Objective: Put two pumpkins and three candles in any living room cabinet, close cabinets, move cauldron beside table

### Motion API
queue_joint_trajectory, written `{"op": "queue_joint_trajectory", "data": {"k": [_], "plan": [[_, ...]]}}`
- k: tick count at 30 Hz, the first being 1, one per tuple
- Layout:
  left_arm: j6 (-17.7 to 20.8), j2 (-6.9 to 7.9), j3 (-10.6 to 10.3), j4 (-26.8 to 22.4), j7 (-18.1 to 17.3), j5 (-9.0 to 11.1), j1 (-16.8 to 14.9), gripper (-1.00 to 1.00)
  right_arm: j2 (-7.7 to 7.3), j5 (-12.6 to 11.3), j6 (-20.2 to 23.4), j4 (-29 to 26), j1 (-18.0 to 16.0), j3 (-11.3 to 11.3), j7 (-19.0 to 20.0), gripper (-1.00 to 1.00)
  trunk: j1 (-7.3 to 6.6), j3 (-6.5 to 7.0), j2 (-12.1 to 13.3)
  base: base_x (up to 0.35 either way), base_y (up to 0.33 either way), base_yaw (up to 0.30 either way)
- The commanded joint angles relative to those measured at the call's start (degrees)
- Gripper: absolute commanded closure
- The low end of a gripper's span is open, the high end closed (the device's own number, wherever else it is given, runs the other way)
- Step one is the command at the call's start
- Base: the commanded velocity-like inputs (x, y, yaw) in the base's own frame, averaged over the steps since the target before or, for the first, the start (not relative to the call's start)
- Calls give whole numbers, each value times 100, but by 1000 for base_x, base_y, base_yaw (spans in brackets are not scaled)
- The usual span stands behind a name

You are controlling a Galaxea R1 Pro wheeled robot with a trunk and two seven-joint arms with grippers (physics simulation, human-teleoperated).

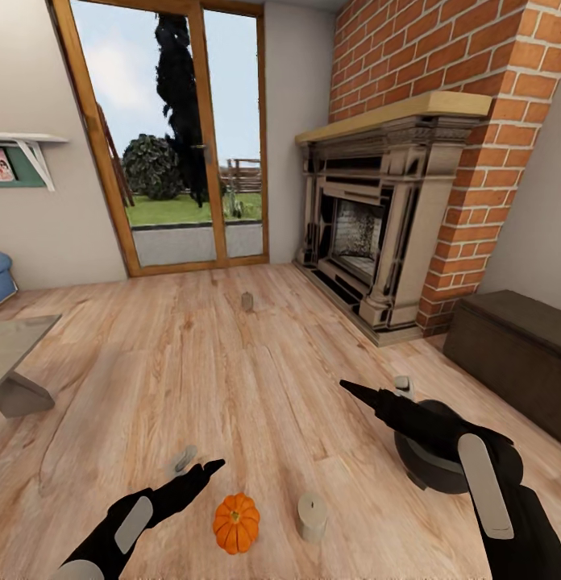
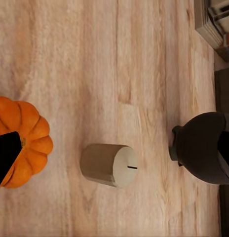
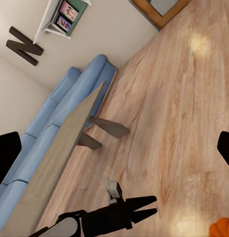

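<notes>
Our left claw (image 1: pixel 208 467) hovers wide open and empty at ten o'clock of the pumpkin (image 1: pixel 236 523) on the floor; reaching in this wide, we judge it could nudge the pumpkin rolling. A candle (image 1: pixel 312 515) stands close at the pumpkin's three o'clock, easily toppled. Our right claw (image 1: pixel 349 388) is empty, its spread unclear, over the cauldron (image 1: pixel 430 463), and the cabinet (image 1: pixel 518 354) sits at two o'clock.

Matt wood-grain floor (image 1: pixel 256 379), brick chimney (image 1: pixel 442 64)

Just beside the black left gripper (image 1: pixel 206 469) sat a bright orange ribbed pumpkin (image 1: pixel 236 523). A greyish-tan candle (image 1: pixel 311 516) stood beyond it. The floor (image 1: pixel 232 379) was pale wood-grain.
</notes>
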Motion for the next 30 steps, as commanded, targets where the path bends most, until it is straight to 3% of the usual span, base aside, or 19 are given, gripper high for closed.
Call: {"op": "queue_joint_trajectory", "data": {"k": [1,10,20,30], "plan": [[53,2,21,-1,-16,46,-5,-100,0,11,32,-1,-4,-8,31,-100,1,-28,-4,0,0,0],[440,17,22,1,-62,167,-8,-100,0,11,40,-2,-4,-14,37,-100,24,-228,-16,0,0,0],[512,40,18,7,-216,326,-7,-100,-88,8,165,5,-4,-20,44,-100,50,-449,-29,0,0,0],[513,44,18,8,-438,329,-6,-100,-122,10,254,5,-4,-341,389,-100,76,-671,-43,0,0,0]]}}
